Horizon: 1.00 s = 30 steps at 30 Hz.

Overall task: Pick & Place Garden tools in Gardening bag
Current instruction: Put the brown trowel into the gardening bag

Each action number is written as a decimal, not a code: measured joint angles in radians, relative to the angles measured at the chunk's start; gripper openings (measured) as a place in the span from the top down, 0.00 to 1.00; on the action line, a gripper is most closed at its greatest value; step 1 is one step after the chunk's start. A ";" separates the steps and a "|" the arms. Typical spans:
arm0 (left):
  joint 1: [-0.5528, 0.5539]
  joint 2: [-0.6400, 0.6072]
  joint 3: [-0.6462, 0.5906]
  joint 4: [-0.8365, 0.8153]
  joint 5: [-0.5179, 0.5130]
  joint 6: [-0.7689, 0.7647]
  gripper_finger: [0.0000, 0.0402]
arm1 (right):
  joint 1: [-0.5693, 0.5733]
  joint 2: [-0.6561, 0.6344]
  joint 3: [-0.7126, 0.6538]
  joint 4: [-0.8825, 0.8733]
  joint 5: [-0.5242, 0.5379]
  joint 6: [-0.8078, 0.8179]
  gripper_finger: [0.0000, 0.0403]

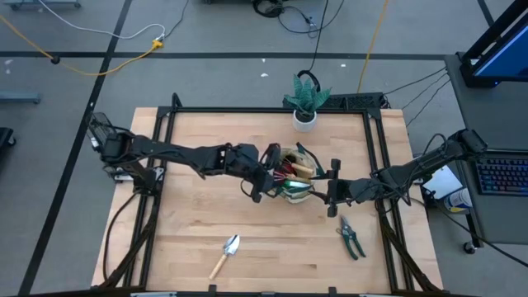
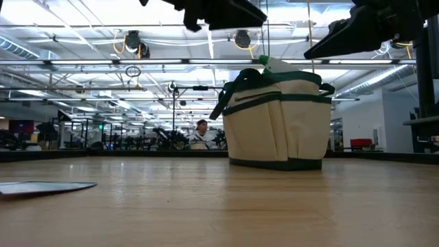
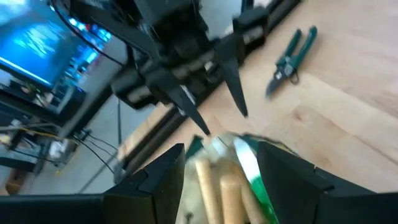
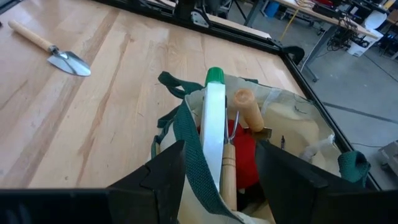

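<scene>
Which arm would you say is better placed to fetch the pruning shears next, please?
Probably the right: the pruning shears lie just beside the right gripper, while the left gripper sits across the gardening bag.

Lighting: bright, even overhead ceiling lamps (image 2: pixel 239 39) (glaring in low view); soft shadows; left wrist view motion-blurred.

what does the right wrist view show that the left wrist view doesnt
Only the right wrist view shows the trowel lying on the table, and the red piece inside the gardening bag.

Only the left wrist view shows the pruning shears on the wood, and the right tool, open, facing it over the bag.

Both show wooden handles and a white, green-tipped piece sticking up out of the bag.
</scene>
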<state>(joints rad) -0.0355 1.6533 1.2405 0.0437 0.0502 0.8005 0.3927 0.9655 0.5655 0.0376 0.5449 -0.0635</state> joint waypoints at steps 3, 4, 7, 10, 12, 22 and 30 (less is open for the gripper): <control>-0.013 -0.006 0.001 -0.002 0.000 -0.001 0.48 | 0.000 0.000 0.000 0.001 0.000 0.000 0.55; -0.017 -0.007 0.001 -0.013 0.000 -0.001 0.48 | 0.000 0.000 0.000 0.000 0.000 0.000 0.55; -0.030 -0.013 0.001 -0.017 0.000 0.001 0.48 | 0.000 0.000 0.000 -0.001 0.000 0.000 0.55; -0.044 -0.013 0.000 -0.030 0.000 -0.002 0.48 | 0.000 0.000 0.000 -0.001 0.000 0.000 0.55; -0.054 -0.015 0.000 -0.034 0.000 0.001 0.48 | 0.000 0.000 0.000 -0.003 0.000 0.000 0.55; -0.114 -0.016 0.001 -0.077 -0.002 -0.017 0.48 | 0.000 0.000 0.000 -0.005 0.000 0.000 0.55; -0.164 -0.016 0.001 -0.147 -0.027 -0.038 0.48 | 0.002 0.000 0.000 -0.018 0.000 0.067 0.55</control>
<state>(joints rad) -0.1997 1.6375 1.2411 -0.1032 0.0230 0.7627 0.3944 0.9656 0.5655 0.0199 0.5449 0.0031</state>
